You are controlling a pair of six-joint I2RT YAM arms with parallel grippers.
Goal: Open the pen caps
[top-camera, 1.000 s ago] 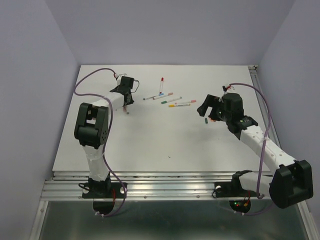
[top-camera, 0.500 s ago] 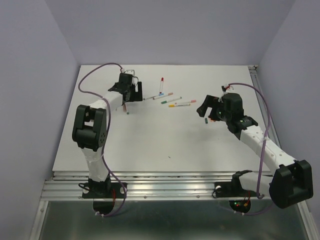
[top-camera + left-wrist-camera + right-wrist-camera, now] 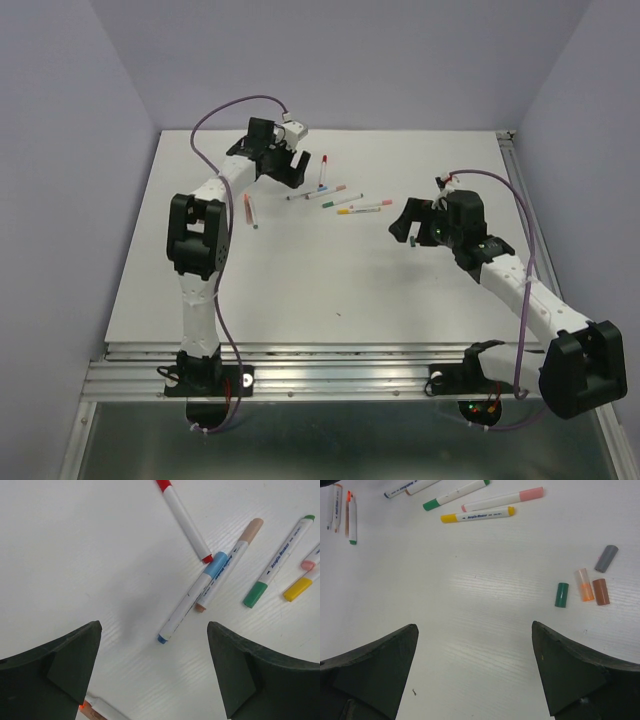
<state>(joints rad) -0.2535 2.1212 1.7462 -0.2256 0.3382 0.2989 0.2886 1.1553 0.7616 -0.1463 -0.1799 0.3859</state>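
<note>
Several white capped pens lie under my left gripper (image 3: 154,628), which is open and holds nothing: a red one (image 3: 186,522), a blue one (image 3: 192,597), a tan one (image 3: 231,560) and a green one (image 3: 278,561). From above, this pen cluster (image 3: 340,198) sits just right of the left gripper (image 3: 290,172). Loose pen caps rest on the table in the right wrist view: green (image 3: 561,594), orange (image 3: 584,585), brown (image 3: 601,591) and grey (image 3: 606,558). They lie to the right of the open, empty right gripper (image 3: 474,627).
Uncapped pens (image 3: 248,210) lie left of the cluster, also seen as barrels (image 3: 351,524) in the right wrist view. A yellow pen (image 3: 477,515) and a pink pen (image 3: 502,499) lie beyond the right gripper (image 3: 408,228). Purple walls enclose the white table (image 3: 320,290).
My left gripper opened and let go of a pen, which now lies on the table. It then swung back and right to above the pen cluster. The right gripper shifted slightly left.
</note>
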